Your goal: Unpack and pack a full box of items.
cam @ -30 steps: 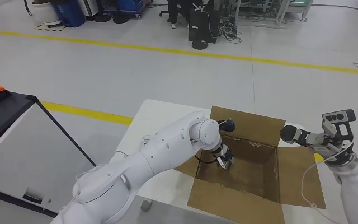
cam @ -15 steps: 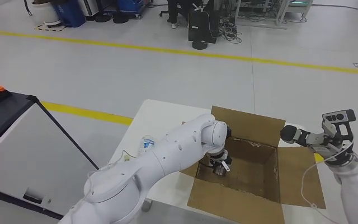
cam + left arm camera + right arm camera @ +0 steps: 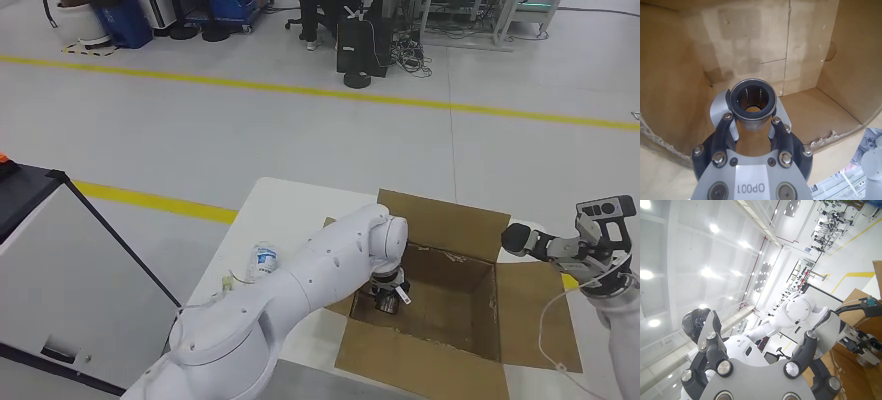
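Box (image 3: 437, 215) | left fingers (image 3: 718, 106) clamped on bearing (image 3: 753, 123) (hollow steel sleeve) inside, 9 o'clock wall | right fingers (image 3: 710, 323) apart, outside at 3 o'clock

bearing (image 3: 753, 102) in left hand (image 3: 752, 107), inside box (image 3: 441, 214) on table (image 3: 290, 212)

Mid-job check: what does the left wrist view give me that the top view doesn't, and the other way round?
Left wrist view adds: the metal cylinder's hollow bore with dotted rows inside, the left gripper's fingers clamped on its sides, and a handle cutout in one wall of the cardboard box.
Top view adds: a bottle lying on the white table beside the box, the box's open flaps, and the right gripper held outside the box above a flap.
Shared: the box, with the left gripper inside it holding the cylinder.
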Action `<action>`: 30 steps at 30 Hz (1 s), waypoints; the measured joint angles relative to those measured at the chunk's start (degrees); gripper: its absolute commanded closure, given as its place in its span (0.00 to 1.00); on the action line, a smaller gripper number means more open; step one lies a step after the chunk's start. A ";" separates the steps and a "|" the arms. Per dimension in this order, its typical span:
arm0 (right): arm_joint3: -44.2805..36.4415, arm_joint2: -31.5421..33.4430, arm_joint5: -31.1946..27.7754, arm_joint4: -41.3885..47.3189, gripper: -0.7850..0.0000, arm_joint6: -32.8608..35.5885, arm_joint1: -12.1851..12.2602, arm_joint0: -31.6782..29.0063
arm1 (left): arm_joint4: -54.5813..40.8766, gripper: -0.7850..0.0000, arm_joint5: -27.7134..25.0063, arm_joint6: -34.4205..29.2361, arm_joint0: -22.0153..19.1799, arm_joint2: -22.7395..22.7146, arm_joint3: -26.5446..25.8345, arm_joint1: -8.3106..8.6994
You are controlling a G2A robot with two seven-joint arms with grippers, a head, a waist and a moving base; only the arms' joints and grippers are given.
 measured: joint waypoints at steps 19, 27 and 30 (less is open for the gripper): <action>0.00 0.00 0.00 0.00 0.00 0.00 0.00 0.00 | 1.84 0.00 -1.96 0.61 -2.28 -0.84 5.88 -4.23; 0.00 0.00 0.00 0.00 0.00 0.00 0.00 0.00 | 5.86 0.00 -2.40 4.29 -3.47 -1.14 1.64 -4.19; 0.00 0.00 0.00 0.00 0.00 0.00 0.00 0.00 | 6.59 0.00 -4.53 8.66 -2.84 -2.54 -1.64 -3.20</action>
